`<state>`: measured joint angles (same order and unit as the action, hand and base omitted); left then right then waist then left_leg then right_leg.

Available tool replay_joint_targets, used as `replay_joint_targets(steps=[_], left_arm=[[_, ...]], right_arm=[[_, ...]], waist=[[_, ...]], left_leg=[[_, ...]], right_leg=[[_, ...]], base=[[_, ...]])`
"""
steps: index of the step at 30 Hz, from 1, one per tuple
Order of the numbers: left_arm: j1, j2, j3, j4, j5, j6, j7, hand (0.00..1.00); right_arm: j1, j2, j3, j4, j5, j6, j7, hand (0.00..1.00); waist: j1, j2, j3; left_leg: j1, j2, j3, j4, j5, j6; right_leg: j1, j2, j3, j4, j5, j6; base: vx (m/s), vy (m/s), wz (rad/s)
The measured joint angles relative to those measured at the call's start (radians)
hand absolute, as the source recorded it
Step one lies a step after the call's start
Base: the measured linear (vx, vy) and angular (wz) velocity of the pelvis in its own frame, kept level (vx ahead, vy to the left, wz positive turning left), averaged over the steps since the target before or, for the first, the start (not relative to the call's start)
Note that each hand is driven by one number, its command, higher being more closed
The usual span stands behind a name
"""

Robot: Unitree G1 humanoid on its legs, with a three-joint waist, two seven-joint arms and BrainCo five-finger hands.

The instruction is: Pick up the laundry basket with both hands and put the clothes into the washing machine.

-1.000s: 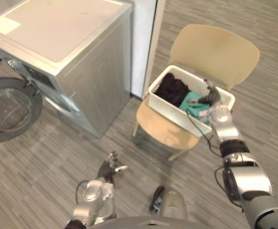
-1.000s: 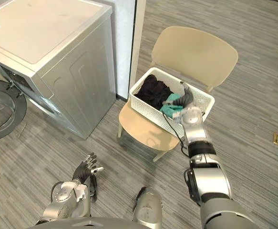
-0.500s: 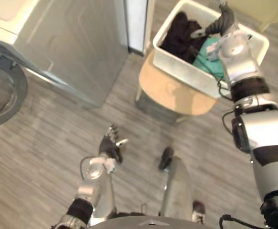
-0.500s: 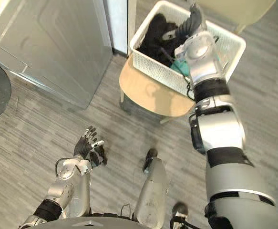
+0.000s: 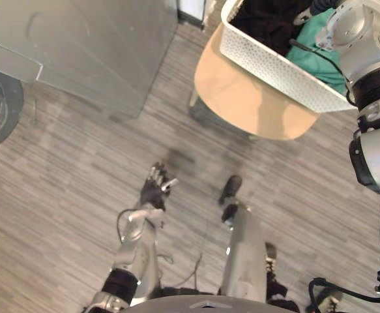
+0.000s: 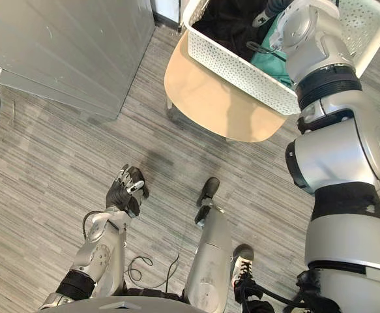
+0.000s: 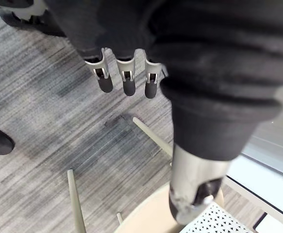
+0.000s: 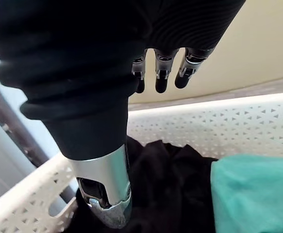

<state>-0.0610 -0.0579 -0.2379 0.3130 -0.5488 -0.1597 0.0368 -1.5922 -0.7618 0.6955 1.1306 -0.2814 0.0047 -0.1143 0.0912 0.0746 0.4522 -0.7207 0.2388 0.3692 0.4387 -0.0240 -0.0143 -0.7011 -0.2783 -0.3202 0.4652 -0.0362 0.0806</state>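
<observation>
Our right hand (image 8: 161,73) hangs slack and empty over the basket's (image 6: 235,65) half-hidden clothes (image 8: 170,179), our left hand (image 6: 126,192) likewise above the floor (image 5: 59,169).

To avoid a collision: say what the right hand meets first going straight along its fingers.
The right hand probably meets the chair backrest, clearing the far rim of the laundry basket; depth unclear.

No legible writing
Laundry basket (image 6: 242,70) at one o'clock, chair (image 6: 209,98) beneath it, washing machine (image 6: 66,45) at eleven: no readable letters, numbers or signs.
</observation>
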Motion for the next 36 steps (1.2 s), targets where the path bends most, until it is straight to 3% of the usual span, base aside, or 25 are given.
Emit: replay_joint_targets(steps=[10, 20, 30, 36], left_arm=[[-0.017, -0.002, 0.002, -0.029, -0.039, -0.017, -0.007, 0.00], [-0.023, -0.004, 0.002, -0.091, -0.077, -0.023, -0.014, 0.00], [-0.022, -0.004, -0.007, -0.104, -0.076, -0.023, -0.030, 0.00], [-0.020, -0.002, -0.010, -0.109, -0.076, -0.024, -0.044, 0.00]], right_arm=[[-0.003, -0.059, 0.078, 0.025, 0.026, -0.010, 0.001, 0.00], [-0.074, -0.130, 0.126, 0.023, 0.086, -0.012, -0.003, 0.00], [-0.131, -0.173, 0.133, 0.019, 0.140, -0.027, -0.010, 0.00], [-0.150, -0.182, 0.166, 0.018, 0.170, -0.028, -0.032, 0.00]], waist=[[0.044, 0.002, 0.004], [0.067, 0.004, 0.021], [0.083, 0.014, 0.029], [0.116, 0.015, 0.029]], left_leg=[[-0.050, 0.003, -0.012, -0.086, 0.063, -0.009], [-0.103, 0.001, -0.013, -0.169, 0.126, -0.010], [-0.153, -0.001, -0.041, -0.198, 0.154, -0.011], [-0.156, -0.010, -0.054, -0.241, 0.190, -0.019]], right_leg=[[-0.041, 0.024, -0.047, -0.064, 0.028, -0.014], [-0.105, 0.039, -0.075, -0.097, 0.047, -0.026], [-0.141, 0.036, -0.124, -0.092, 0.043, -0.031], [-0.170, 0.014, -0.165, -0.030, 0.005, -0.048]], base=[[0.01, -0.016, 0.02], [0.02, -0.045, 0.01], [0.02, -0.045, 0.06], [0.01, -0.066, 0.12]])
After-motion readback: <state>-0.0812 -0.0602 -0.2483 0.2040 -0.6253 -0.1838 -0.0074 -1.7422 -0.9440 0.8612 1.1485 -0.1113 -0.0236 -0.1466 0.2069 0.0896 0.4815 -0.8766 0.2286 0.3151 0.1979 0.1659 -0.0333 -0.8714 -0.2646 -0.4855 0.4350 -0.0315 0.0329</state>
